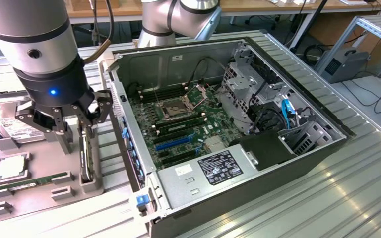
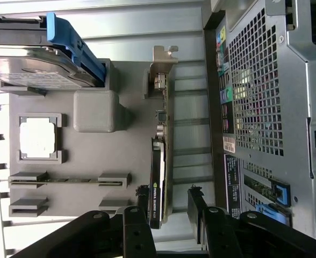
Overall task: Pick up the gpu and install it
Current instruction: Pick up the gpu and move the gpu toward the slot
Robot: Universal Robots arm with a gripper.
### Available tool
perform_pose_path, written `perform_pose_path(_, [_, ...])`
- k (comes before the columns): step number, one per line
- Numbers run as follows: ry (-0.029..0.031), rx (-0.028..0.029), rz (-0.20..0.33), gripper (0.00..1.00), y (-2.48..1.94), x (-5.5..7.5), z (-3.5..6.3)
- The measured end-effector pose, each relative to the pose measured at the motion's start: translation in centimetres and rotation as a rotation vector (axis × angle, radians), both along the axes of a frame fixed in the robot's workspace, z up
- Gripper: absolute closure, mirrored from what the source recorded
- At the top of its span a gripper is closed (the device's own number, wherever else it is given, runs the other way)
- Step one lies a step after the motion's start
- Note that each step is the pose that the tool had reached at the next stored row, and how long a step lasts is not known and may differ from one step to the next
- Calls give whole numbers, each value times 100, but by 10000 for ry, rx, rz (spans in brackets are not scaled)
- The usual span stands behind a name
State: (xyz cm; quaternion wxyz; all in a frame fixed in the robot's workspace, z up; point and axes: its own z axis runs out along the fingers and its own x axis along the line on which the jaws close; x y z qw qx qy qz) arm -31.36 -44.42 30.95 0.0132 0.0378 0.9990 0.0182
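Wrist view: the gripper (image 2: pixel 167 193) is hanging released, its jaws straddling the gpu (image 2: pixel 158 172) standing on edge in the gray holder (image 2: pixel 93 153).

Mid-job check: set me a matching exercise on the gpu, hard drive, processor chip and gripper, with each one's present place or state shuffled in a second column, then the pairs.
1 gpu
2 hard drive
3 processor chip
4 gripper

A lying flat in a square pocket of the grey holder
B open, one finger on either side of the gpu
C standing on its edge in the grey holder
D silver, beside a blue plastic part

Pairs: 1-C, 2-D, 3-A, 4-B
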Motion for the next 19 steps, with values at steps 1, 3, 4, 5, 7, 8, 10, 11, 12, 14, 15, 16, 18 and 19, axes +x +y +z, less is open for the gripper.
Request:
perform_pose_path(1, [0,0,0,58,0,0,-3])
perform_pose_path(3, [0,-1,0,58,1,0,-14])
perform_pose_path(4, [0,-1,0,58,2,0,-20])
perform_pose_path(5, [0,-2,0,58,2,0,-23])
perform_pose_path(7, [0,-2,0,58,2,0,-29])
perform_pose_path(8, [0,-2,0,58,2,0,-32])
perform_pose_path(10, [0,-2,0,58,3,0,-39])
perform_pose_path(11, [-1,-2,0,58,3,0,-42])
perform_pose_path(12, [-1,-2,0,58,3,0,-45])
perform_pose_path(14, [-1,-3,0,58,4,0,-52])
perform_pose_path(15, [-1,-3,0,58,4,0,-55])
perform_pose_path(16, [0,-3,0,58,4,0,-58])
perform_pose_path(18, [0,-4,0,58,4,0,-64])
perform_pose_path(19, [0,-5,0,58,4,0,-69])
